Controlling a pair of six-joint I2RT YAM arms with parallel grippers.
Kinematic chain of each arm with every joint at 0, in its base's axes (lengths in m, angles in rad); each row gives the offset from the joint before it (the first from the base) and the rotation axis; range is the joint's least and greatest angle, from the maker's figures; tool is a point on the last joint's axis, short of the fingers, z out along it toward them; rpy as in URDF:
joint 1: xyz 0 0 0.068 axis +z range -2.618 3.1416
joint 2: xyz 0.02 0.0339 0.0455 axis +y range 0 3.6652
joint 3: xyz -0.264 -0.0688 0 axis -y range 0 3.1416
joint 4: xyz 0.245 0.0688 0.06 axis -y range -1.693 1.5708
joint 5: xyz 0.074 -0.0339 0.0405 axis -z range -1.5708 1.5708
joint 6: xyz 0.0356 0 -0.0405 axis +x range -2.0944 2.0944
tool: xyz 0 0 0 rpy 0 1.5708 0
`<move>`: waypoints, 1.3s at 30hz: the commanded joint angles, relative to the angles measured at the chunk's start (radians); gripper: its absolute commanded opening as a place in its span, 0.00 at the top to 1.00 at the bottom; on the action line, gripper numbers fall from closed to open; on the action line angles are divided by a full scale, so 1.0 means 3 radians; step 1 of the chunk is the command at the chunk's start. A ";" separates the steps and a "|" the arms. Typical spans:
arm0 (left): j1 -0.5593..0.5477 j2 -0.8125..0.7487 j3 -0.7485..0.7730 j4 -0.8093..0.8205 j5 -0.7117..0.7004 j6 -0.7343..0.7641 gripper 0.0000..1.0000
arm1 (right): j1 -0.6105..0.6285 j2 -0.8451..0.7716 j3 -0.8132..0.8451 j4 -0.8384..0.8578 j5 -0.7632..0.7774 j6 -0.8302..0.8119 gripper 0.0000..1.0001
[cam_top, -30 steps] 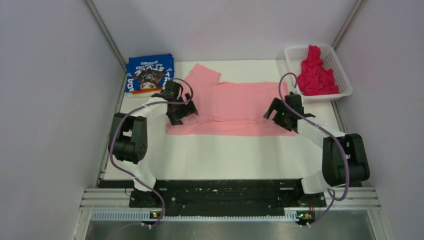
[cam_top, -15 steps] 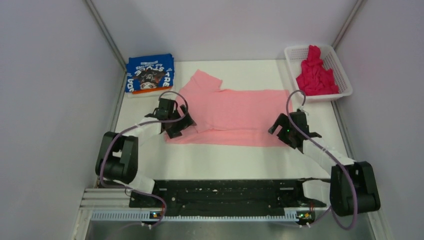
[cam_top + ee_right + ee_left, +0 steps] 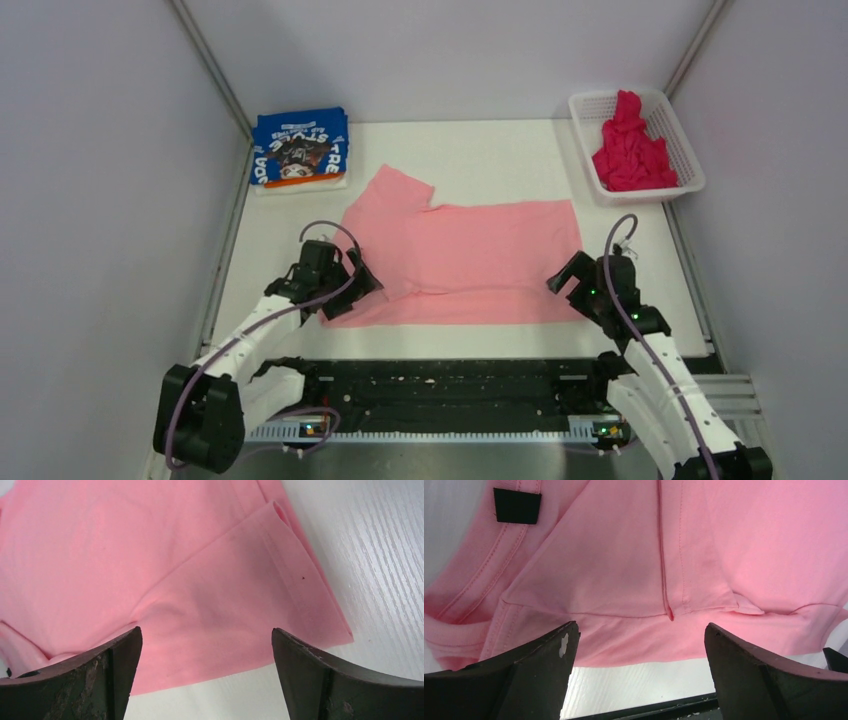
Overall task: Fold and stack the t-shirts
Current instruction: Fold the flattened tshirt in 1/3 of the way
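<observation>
The light pink t-shirt (image 3: 470,258) lies flat in the middle of the white table, folded lengthwise, one sleeve sticking out at the upper left. My left gripper (image 3: 352,290) is open at the shirt's near left corner, with the pink cloth (image 3: 624,580) just beyond its tips. My right gripper (image 3: 578,292) is open at the near right corner, over the hem (image 3: 240,630). Neither holds anything. The blue t-shirt (image 3: 299,147) with white lettering lies folded at the far left. The magenta t-shirt (image 3: 632,146) is bunched in the basket.
The white mesh basket (image 3: 685,150) stands at the far right corner. The black rail (image 3: 450,385) of the arm bases runs along the near edge. Grey walls close in the left, right and back.
Both grippers have drawn back toward the near edge, pulling the pink shirt with them. The shirt now lies lower on the table, and both grippers stand open at its near corners.
</observation>
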 commanded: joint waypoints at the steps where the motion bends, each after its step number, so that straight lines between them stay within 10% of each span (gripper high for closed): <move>1: -0.0021 -0.0187 0.0212 -0.0080 0.0056 0.0066 0.01 | 0.0023 -0.0194 0.0051 0.0269 -0.0036 -0.0117 0.01; 32: -0.0483 0.1128 0.0521 0.0609 0.0334 -0.0007 0.48 | 0.0022 0.0007 -0.0023 0.0636 -0.0144 -0.0317 0.01; 39: -0.0504 0.1163 0.0593 0.0693 0.0302 -0.0021 0.73 | 0.0020 -0.0009 -0.0024 0.0622 -0.0144 -0.0317 0.01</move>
